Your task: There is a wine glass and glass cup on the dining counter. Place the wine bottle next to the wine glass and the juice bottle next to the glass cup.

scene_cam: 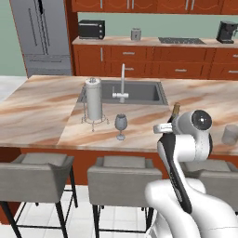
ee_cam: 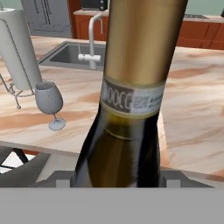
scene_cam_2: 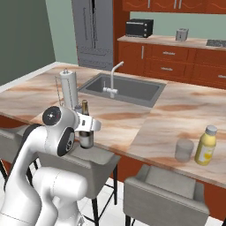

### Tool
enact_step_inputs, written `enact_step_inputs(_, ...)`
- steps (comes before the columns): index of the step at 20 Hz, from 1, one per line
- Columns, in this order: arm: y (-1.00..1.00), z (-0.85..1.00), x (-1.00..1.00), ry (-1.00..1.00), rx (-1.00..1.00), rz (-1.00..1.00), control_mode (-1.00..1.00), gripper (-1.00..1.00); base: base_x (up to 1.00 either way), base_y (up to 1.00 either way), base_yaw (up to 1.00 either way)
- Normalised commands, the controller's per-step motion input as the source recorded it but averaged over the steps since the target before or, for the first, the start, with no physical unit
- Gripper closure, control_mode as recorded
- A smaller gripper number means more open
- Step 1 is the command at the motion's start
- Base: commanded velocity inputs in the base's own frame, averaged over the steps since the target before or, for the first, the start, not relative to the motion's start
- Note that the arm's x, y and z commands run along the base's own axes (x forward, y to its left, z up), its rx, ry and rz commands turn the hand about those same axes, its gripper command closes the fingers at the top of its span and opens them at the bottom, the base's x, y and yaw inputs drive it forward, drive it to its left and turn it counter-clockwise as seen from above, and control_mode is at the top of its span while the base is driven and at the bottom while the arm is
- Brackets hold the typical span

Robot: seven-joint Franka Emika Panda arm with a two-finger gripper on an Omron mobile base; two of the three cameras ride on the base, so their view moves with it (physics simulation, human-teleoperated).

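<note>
**A:** Where was the wine bottle point(scene_cam_2: 85, 128), and what had hold of it?

**B:** It was held upright in the air just off the near edge of the bench point(scene_cam: 42, 111), a long island with a pink-beige veined marble top. The gripper point(scene_cam_2: 86, 124) was closed around its body, just below the neck. In the hand view the bottle's gold-brown neck, pale label band and dark shoulder rose directly in front of the camera.

**A:** And the wine glass point(scene_cam: 121, 126)?

**B:** It was a small, clear greyish stemmed glass, standing upright on the bench to the left of the bottle as the left base view showed it, near but not touching. Just behind the glass stood a paper towel roll point(scene_cam: 94, 99) on a wire holder.

**A:** What about the juice bottle point(scene_cam_2: 206, 145)?

**B:** It was plump and yellow with a white cap, standing on the right part of the bench, well apart from the wine bottle. The glass cup point(scene_cam_2: 184, 150), a short grey tumbler, stood just beside it on its left.

**A:** Anything else on the bench?

**B:** A dark sink point(scene_cam: 139, 91) was set into the middle of the top, with a pale faucet point(scene_cam: 122, 83) at its near edge. Grey stools point(scene_cam: 122, 174) were tucked under the near side.
</note>
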Motion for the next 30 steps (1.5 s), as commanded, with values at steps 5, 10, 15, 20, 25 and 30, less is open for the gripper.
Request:
enact_step_inputs(5,0.0,0.0,0.0,0.0,0.0,0.0,1.0,1.0,-0.01,0.0,0.0)
enact_step_inputs(10,-0.02,0.0,0.02,0.0,0.0,0.06,-1.0,1.0,0.0,0.0,0.0)
enact_step_inputs(15,0.01,0.08,0.2,-0.01,0.07,0.43,-1.0,1.0,0.0,0.0,0.0)
enact_step_inputs(20,-0.06,0.09,0.31,0.0,0.17,0.56,-1.0,1.0,0.0,0.0,0.0)
enact_step_inputs(25,-0.07,0.07,0.37,0.02,0.14,0.56,-1.0,1.0,0.0,0.0,0.0)
enact_step_inputs(30,0.0,0.03,0.47,0.07,0.04,0.39,-1.0,1.0,0.0,0.0,0.0)
